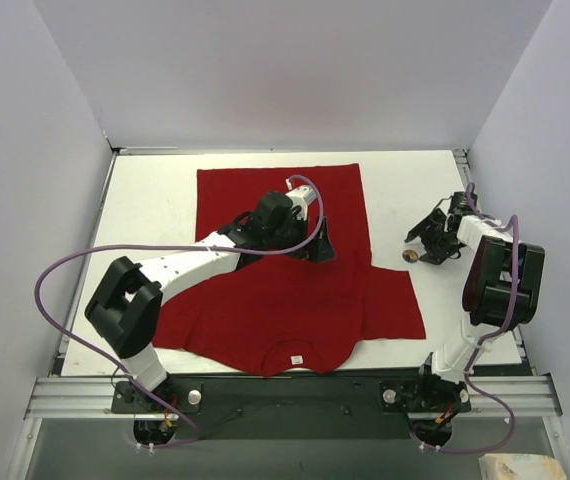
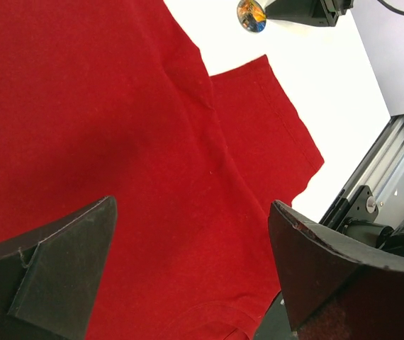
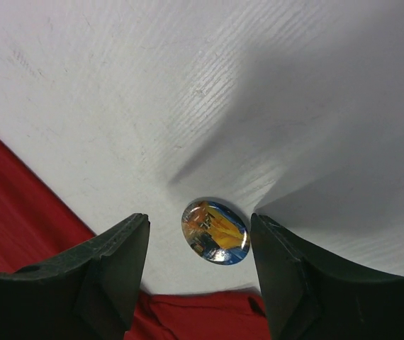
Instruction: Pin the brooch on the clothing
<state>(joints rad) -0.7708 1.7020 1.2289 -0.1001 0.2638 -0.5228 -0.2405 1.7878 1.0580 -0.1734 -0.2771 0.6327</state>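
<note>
Your right claw (image 3: 198, 221) is released, its jaws straddling the brooch (image 3: 215, 231), which lies flat on the desk (image 1: 155, 200) toward its right edge, just off the shirt (image 1: 295, 300). Centre the brooch between the jaws, pinch its rim squarely and lift gently. Meanwhile your left claw (image 2: 191, 212) hangs wide open over the shirt. The desk is white and faintly ribbed, and pale walls (image 1: 265, 70) enclose it.

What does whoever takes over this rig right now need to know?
Left pincer: open, empty, over the red T-shirt, which is spread on the table.
Right pincer: open, jaws either side of the brooch, a gap on one side only; no grip yet.
The brooch lies on bare table beside the shirt's sleeve, off the fabric.
Done: nothing pinned.
Left to do: grasp the brooch, carry it to the shirt, pin it.
</note>
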